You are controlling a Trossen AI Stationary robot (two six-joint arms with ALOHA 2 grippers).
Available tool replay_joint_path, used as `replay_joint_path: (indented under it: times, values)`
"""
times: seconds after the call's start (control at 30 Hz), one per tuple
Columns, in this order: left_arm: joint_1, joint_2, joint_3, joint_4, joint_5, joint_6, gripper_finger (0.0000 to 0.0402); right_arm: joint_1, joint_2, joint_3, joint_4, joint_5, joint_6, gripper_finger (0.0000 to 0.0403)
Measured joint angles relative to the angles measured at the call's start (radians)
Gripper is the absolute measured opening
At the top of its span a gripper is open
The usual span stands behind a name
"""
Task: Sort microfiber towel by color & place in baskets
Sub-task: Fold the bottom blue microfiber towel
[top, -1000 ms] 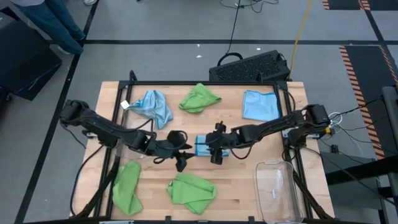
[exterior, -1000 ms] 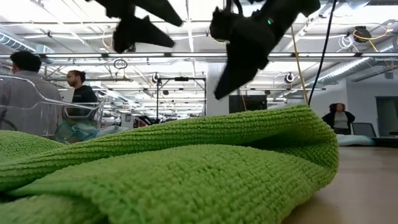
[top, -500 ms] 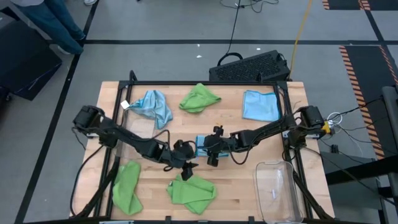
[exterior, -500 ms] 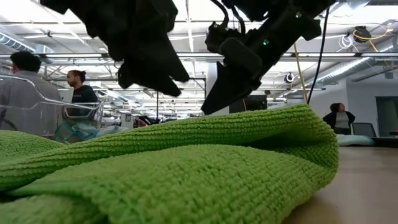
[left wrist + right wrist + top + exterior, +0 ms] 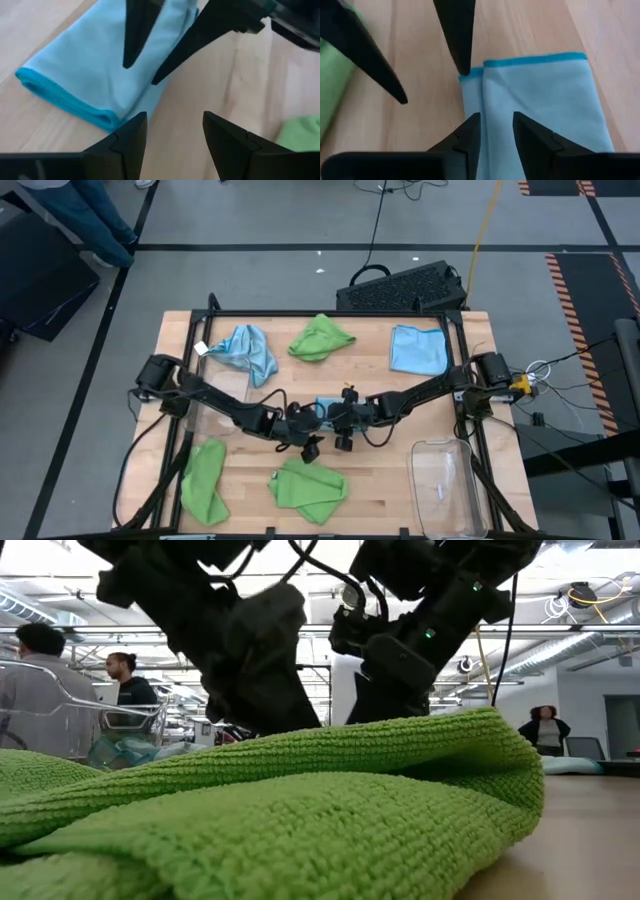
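High view: both grippers, left gripper (image 5: 308,448) open and right gripper (image 5: 345,442) closing, over the folded light blue microfiber towel (image 5: 326,409); crowding could bump fingers and botch the pinch.

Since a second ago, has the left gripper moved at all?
Yes. In the low view the left gripper has come down towards the table, beside the folded blue towel at centre.

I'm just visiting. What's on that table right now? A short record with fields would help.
blue towels: one folded at centre, one crumpled, one flat
green towels: three, far edge, near edge, near left corner
bin: clear, no towels in it
left claw: open, beside centre towel
right claw: closing, over centre towel
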State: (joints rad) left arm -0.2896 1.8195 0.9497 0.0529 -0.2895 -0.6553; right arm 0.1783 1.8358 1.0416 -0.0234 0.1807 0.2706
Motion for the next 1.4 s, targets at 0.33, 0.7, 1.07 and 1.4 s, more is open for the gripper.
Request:
replay_joint_path:
  times: [0.33, 0.7, 1.07, 1.4]
  values:
    - [0.035, 0.040, 0.000, -0.018, 0.000, -0.004, 0.0195, 0.002, 0.000, -0.013, -0.088, -0.028, -0.010, 0.0020]
    - [0.047, 0.040, 0.000, -0.026, 0.000, -0.004, 0.0195, 0.008, -0.032, -0.019, -0.138, -0.059, 0.034, 0.0001]
    - [0.040, 0.039, 0.001, -0.036, 0.000, 0.018, 0.0195, 0.045, -0.118, -0.019, -0.126, -0.171, 0.032, 0.0001]
    - [0.040, 0.003, -0.001, -0.179, 0.071, -0.008, 0.0195, 0.081, -0.052, -0.018, -0.117, -0.194, -0.009, 0.0000]
